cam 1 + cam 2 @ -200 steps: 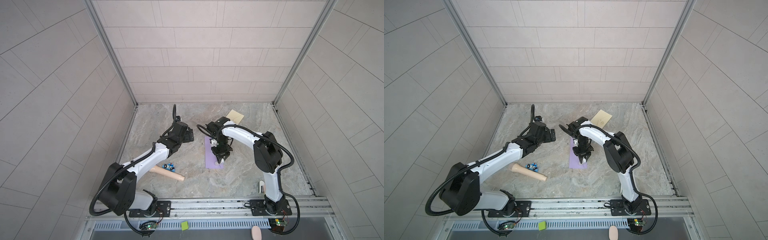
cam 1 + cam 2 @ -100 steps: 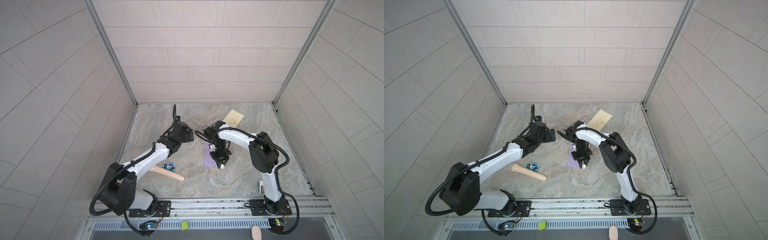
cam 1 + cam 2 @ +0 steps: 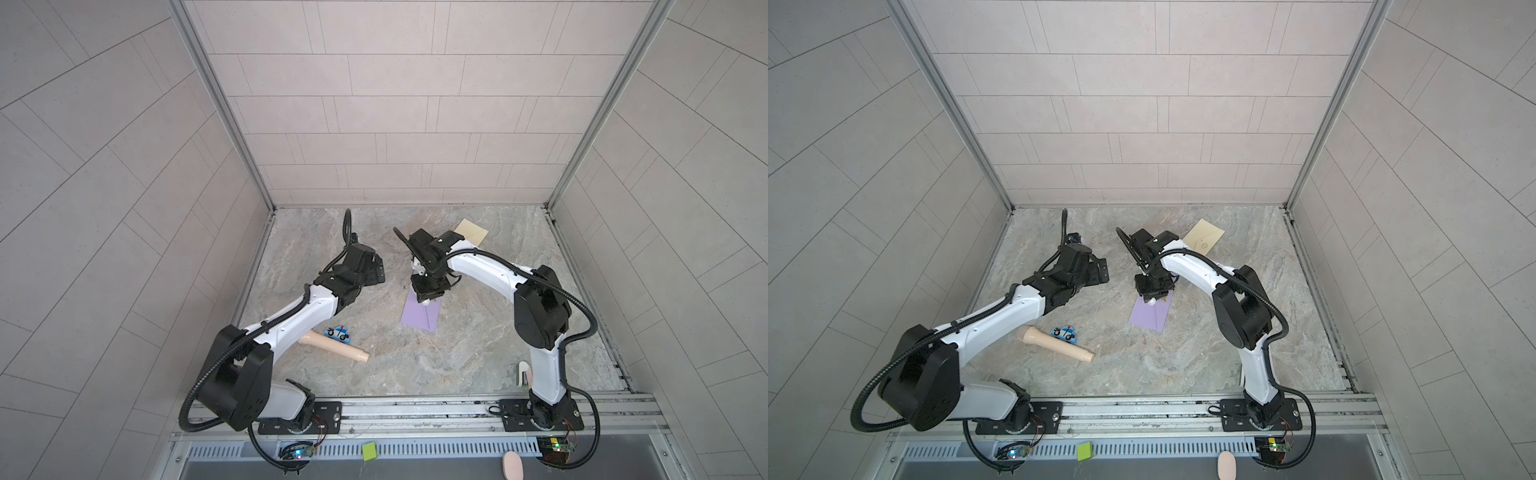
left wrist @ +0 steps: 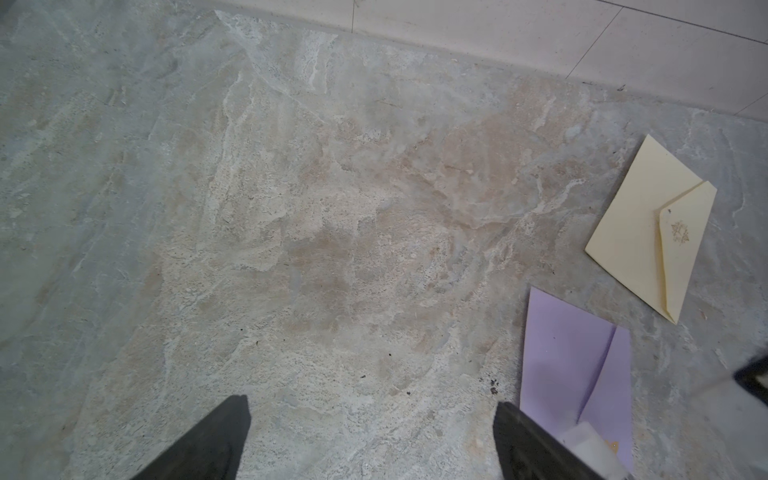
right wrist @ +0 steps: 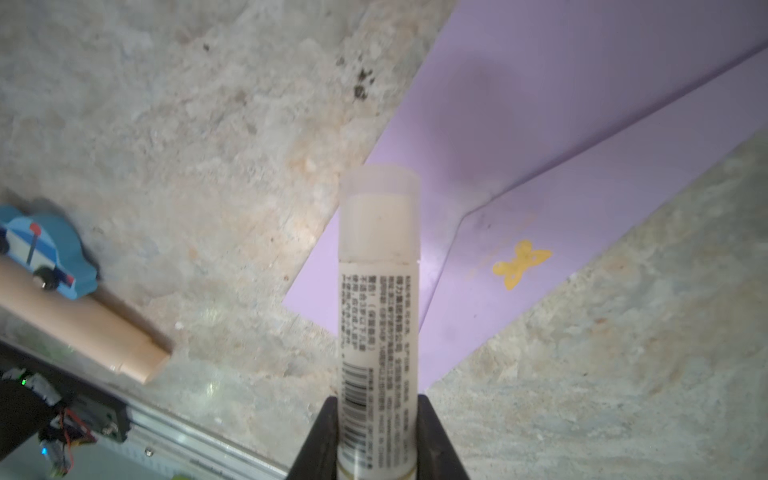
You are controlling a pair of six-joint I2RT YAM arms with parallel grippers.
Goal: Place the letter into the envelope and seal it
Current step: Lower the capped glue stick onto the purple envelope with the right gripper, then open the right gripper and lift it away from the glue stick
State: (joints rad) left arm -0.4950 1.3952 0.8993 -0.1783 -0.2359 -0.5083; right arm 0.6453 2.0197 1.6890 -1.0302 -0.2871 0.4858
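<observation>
— Marble-look stone is the surface (image 3: 374,365), just one slab. What stands over it?

— Two arms. The left gripper (image 4: 372,413) hangs over bare stone a little left of the middle with its jaws spread wide and nothing between them. The right gripper (image 5: 378,415) is over the middle, clamped on a glue stick (image 5: 378,291).

— Envelopes?

— Two, both lying flat with their flaps folded down. The purple envelope (image 3: 422,318) lies near the middle of the surface and has a yellow butterfly mark on its flap in the right wrist view. The cream envelope (image 3: 471,232) lies well apart from it, close to the far edge and right of centre, with a faint emblem on its flap in the left wrist view.

— And the letter?

— I cannot tell; neither envelope shows what is inside it.

— Anything longer than the stick?

— One wooden cylinder (image 3: 332,344), lying on its side toward the front-left corner.

— The stick itself?

— One, white with printed text and a barcode, and a clear cap at its end. That end points down over the far end of the purple envelope. Whether it touches the paper I cannot tell.

— Smallest thing?

— One toy police car (image 3: 338,331), blue and white, right against the cylinder's far side.
</observation>
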